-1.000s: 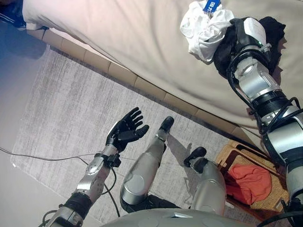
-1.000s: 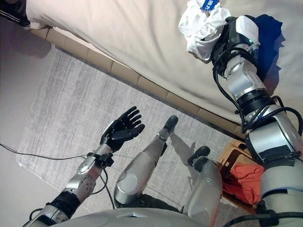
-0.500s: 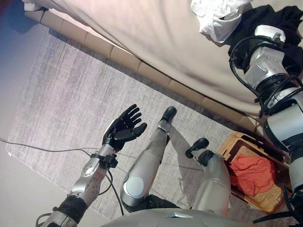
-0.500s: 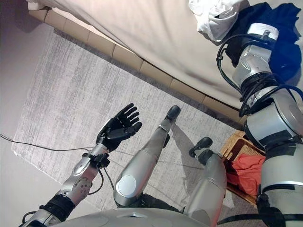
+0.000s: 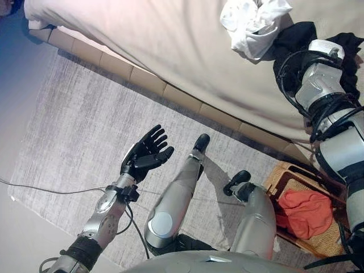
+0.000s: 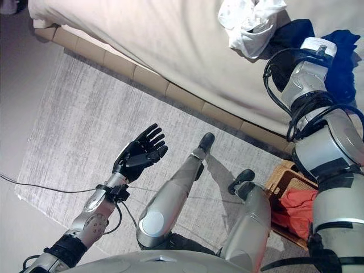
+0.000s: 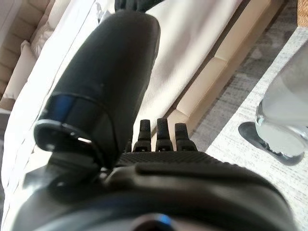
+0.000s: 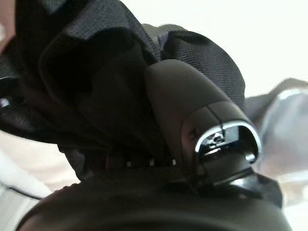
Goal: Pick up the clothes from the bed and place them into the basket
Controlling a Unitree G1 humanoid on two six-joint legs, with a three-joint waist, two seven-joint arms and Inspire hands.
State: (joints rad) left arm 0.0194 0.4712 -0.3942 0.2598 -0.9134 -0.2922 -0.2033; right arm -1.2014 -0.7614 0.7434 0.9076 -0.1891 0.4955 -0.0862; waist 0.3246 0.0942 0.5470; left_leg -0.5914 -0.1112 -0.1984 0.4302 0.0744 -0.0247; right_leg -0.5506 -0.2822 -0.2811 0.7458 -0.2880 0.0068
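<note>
A dark garment (image 5: 293,38) lies on the beige bed (image 5: 159,40) at the far right, beside a crumpled white garment (image 5: 253,25). My right arm reaches onto the bed. In the right wrist view my right hand (image 8: 192,101) has its thumb and fingers curled round bunched dark cloth (image 8: 96,72). A wicker basket (image 5: 282,173) stands on the floor at the lower right with an orange garment (image 5: 307,210) in it. My left hand (image 5: 145,156) is open, palm up and empty, above the rug; it also shows in the left wrist view (image 7: 110,72).
A grey rug (image 5: 74,125) covers the floor beside the bed. The bed's padded base (image 5: 148,79) runs diagonally across the view. A thin cable (image 5: 34,190) lies on the rug at the left.
The camera has barely shifted. My right wrist has drawn slightly back from the white garment toward the bed's edge, still in the dark cloth. The left hand has kept its pose.
</note>
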